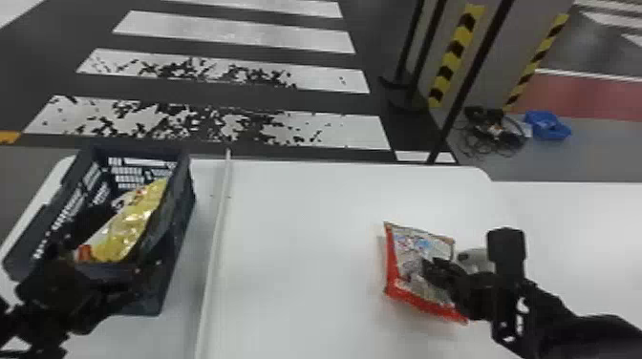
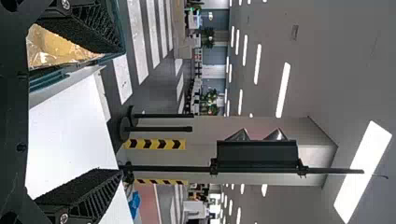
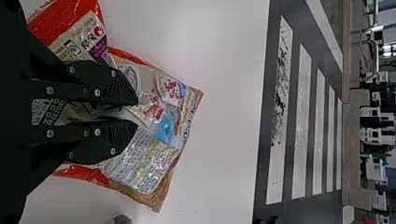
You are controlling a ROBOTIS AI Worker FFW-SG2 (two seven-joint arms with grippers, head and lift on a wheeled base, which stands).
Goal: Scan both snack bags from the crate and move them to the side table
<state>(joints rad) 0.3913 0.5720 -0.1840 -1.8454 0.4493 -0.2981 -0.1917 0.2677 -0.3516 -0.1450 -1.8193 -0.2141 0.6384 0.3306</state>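
Black left gripper [image 1: 112, 250] at the crate's near end: its flat fingers [image 2: 74, 193], ridged on the inner faces, stand wide apart with only air between them. The crate [image 1: 176, 229] itself is a dark blue-grey, open-topped box of rigid plastic, its walls pierced by rows of small slots. Inside it, a shiny yellow snack bag [image 1: 131, 224] of crinkled film, long and plump in outline, leans along the right-hand wall.

Just to the right of the crate, a thin, straight white bar [image 1: 218, 238] runs from far to near across the smooth white table [image 1: 305, 205]. Well to the right of the crate, over that same matte top, is a red-edged snack bag [image 1: 401, 258], roughly four-sided, with a pale, glossy printed panel creased into folds. Black right gripper [image 1: 427, 267] has its tapered fingers almost together, pinching a fold of the film near the middle of this bag; I cannot tell whether the bag's underside touches the table. Close behind the gripper sits a rounded pale grey object [image 1: 473, 257], partly hidden.

Farthest right of the crate spreads the white side table [image 1: 583, 219], flat and plain. Beyond it, on the grey floor, lie a tangle of thin black cables [image 1: 494, 131] and a crumpled bright blue item [image 1: 549, 125].
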